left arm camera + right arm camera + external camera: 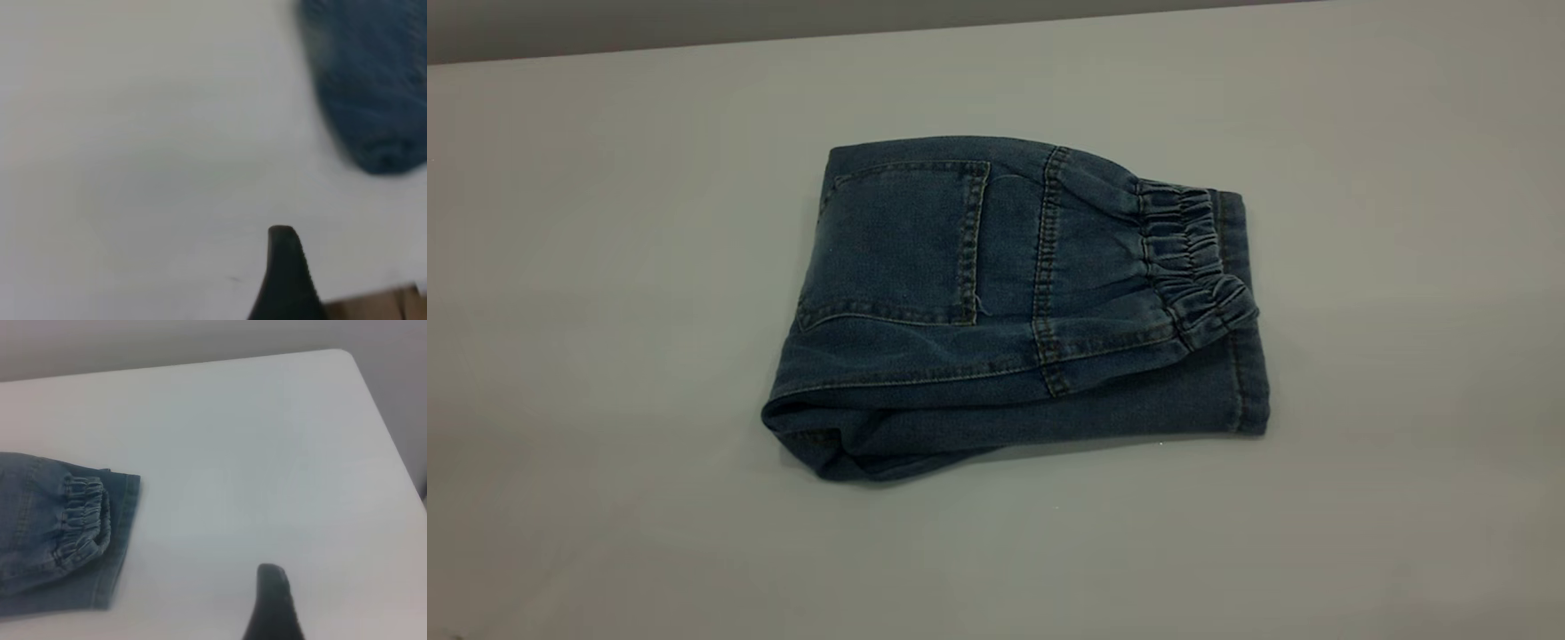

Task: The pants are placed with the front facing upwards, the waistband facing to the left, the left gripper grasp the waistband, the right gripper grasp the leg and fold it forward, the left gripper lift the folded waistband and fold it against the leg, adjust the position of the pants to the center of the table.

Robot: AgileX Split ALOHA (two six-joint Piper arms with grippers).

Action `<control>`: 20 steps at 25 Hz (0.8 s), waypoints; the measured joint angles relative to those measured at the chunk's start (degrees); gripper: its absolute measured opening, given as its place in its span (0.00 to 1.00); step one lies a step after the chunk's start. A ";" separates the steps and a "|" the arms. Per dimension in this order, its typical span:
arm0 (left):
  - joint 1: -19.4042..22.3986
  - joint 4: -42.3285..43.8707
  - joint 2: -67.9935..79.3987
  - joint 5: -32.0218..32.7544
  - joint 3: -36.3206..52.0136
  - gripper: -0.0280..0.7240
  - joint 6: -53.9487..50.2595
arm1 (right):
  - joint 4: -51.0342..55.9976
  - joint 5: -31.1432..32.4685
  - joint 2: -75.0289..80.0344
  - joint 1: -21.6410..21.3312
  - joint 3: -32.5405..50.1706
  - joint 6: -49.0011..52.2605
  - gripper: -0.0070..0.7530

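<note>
The denim pants [960, 293] lie folded into a compact bundle near the middle of the table [605, 267], a back pocket facing up. The ruched waistband [1196, 258] rests at the bundle's right end, on top of the leg [1249, 382], whose stitched hem sticks out beneath it. Neither arm shows in the exterior view. My left gripper [283, 273] hovers over bare table, apart from a corner of the pants [373, 87]. My right gripper [272, 603] is also over bare table, off to the side of the waistband [83, 520] and leg hem [123, 520]. Neither holds anything that I can see.
The table's far edge [996, 27] meets a grey wall. A rounded table corner [343, 353] shows in the right wrist view. A strip of brown wood [373, 305] shows past the table's edge in the left wrist view.
</note>
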 joint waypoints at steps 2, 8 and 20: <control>3.57 0.11 -1.77 0.00 0.00 0.63 0.00 | -0.03 -0.26 0.00 0.11 0.00 0.00 0.59; 6.10 0.13 -9.31 0.00 0.00 0.63 0.00 | 0.02 -0.32 0.09 0.27 0.00 0.08 0.59; 5.99 0.13 -13.36 0.20 -0.15 0.63 0.00 | 0.01 -0.38 0.09 0.27 0.02 0.01 0.59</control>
